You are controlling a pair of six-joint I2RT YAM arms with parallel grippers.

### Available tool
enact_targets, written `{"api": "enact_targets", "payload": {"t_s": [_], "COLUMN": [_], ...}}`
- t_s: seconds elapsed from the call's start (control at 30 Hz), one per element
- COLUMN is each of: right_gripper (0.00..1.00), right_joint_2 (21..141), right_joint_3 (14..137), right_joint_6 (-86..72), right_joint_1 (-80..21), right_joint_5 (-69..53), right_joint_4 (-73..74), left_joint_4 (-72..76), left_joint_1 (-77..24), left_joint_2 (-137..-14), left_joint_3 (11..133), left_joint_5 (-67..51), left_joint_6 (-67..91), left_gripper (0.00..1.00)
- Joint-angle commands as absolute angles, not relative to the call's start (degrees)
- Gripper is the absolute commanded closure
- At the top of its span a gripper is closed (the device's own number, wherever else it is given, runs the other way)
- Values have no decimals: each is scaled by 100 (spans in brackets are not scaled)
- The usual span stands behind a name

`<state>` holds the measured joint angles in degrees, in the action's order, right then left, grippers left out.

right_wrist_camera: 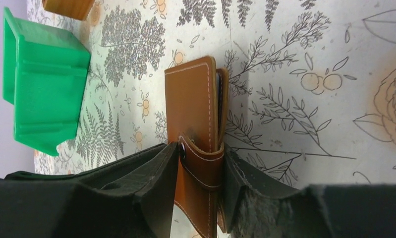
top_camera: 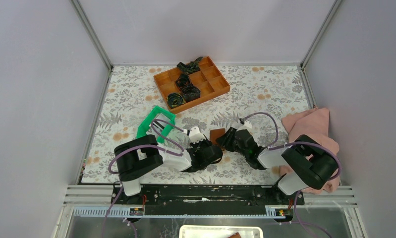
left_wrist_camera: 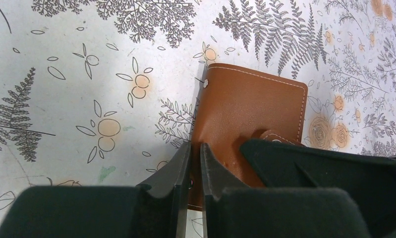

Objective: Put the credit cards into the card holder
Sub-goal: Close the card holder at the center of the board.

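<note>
The brown card holder (top_camera: 217,135) sits between my two grippers at the near middle of the table. It is folded, with its snap tab wrapped round one edge. In the left wrist view my left gripper (left_wrist_camera: 196,148) is pinched on the holder's (left_wrist_camera: 250,109) near side edge, its jaws almost together. In the right wrist view my right gripper (right_wrist_camera: 201,148) has one finger against each face of the holder (right_wrist_camera: 193,99), across the tab. Credit cards show in the green tray. A thin dark edge lies between the holder's leaves, and I cannot tell what it is.
A green plastic tray (top_camera: 156,121) stands just left of the grippers, also in the right wrist view (right_wrist_camera: 42,84). An orange compartment tray (top_camera: 220,79) with black coiled items (top_camera: 183,91) is at the back. A pink cloth (top_camera: 310,124) lies by the right arm.
</note>
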<state>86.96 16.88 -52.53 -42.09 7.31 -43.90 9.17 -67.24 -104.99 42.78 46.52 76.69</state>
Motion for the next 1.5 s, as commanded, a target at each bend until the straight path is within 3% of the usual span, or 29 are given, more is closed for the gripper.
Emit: {"api": "enact_targets", "payload": {"t_s": [0.0, 0.33, 0.57, 0.7, 0.9, 1.13, 1.33, 1.47], "right_gripper": [56, 52, 48, 38, 38, 48, 60, 68], "right_joint_2": [8893, 8544, 7553, 7111, 6507, 5500, 6190, 6472], "right_joint_3": [1425, 1316, 1219, 1122, 1125, 1240, 1687, 1942], "right_joint_6": [-5094, -5150, -5378, -5567, -5782, -5894, -5640, -5517], "right_joint_1": [-4605, -4605, -4605, -4605, -4605, -4598, -4579, -4551], "right_joint_5": [-269, -24, 644, 1043, 1522, 2317, 2422, 2564], "right_joint_4": [-2320, -1907, -954, -516, -4, 391, 96, -70], "left_joint_4": [-918, -991, -1117, -1182, -1221, -1269, -1346, -1487], "left_joint_1": [-6780, -6778, -6780, -6781, -6778, -6779, -6780, -6778], "left_joint_2": [-11333, -11166, -10905, -10786, -10785, -10784, -10715, -10618], "left_joint_3": [3776, 3727, 3692, 3692, 3722, 3717, 3742, 3793], "left_joint_5": [2854, 2967, 3144, 3235, 3251, 3239, 3269, 3379], "left_joint_6": [7564, 7642, 7682, 7682, 7664, 7660, 7631, 7633], "left_gripper": [84, 83, 79, 77, 77, 77, 75, 66]}}
